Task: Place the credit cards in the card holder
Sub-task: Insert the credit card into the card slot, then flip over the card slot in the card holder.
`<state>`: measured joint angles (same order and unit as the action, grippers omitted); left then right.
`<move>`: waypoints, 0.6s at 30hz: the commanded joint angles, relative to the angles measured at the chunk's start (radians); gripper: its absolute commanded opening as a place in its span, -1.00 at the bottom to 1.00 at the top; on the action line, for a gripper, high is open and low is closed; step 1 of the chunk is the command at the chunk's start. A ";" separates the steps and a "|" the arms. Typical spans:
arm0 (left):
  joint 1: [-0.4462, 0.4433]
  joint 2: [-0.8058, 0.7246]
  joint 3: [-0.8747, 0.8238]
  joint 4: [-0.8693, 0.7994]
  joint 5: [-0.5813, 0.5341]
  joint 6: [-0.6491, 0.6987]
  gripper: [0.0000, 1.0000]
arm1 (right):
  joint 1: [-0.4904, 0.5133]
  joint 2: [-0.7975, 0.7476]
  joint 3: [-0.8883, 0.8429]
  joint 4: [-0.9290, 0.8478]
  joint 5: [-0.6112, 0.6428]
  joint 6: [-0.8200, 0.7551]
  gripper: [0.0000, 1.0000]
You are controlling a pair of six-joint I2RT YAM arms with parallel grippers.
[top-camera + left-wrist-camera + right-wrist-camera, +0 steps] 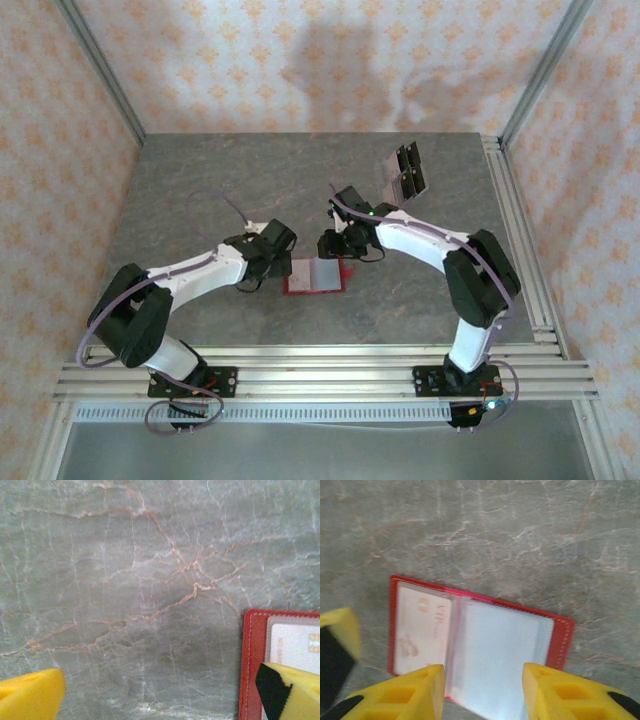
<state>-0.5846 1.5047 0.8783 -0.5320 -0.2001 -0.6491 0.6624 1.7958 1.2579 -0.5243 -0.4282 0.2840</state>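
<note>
You're in a robot lab cell: grey veined stone-look tabletop under the yellow fingers, silver aluminium rails behind them, peach floral-patterned backdrop walls beyond.

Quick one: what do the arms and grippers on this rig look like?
The left arm and right arm have white links, black joints and black bases on aluminium rails. A lilac cable loops along each. The left gripper and right gripper have yellow wedge fingers with black patches.

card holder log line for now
card holder: open flat | card: in pocket | right gripper: open above it | left gripper: open
</note>
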 commanded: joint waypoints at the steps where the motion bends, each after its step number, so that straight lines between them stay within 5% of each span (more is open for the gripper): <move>1: 0.027 -0.018 0.034 -0.064 -0.049 0.018 0.99 | 0.005 0.045 0.045 -0.083 0.096 -0.089 -0.10; 18: 0.065 -0.030 0.034 -0.074 -0.027 0.041 0.99 | 0.055 0.161 0.131 -0.112 0.148 -0.117 -0.09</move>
<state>-0.5339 1.5021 0.9009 -0.5709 -0.2024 -0.6266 0.7174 1.9373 1.3682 -0.6014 -0.3355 0.1856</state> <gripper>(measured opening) 0.997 0.450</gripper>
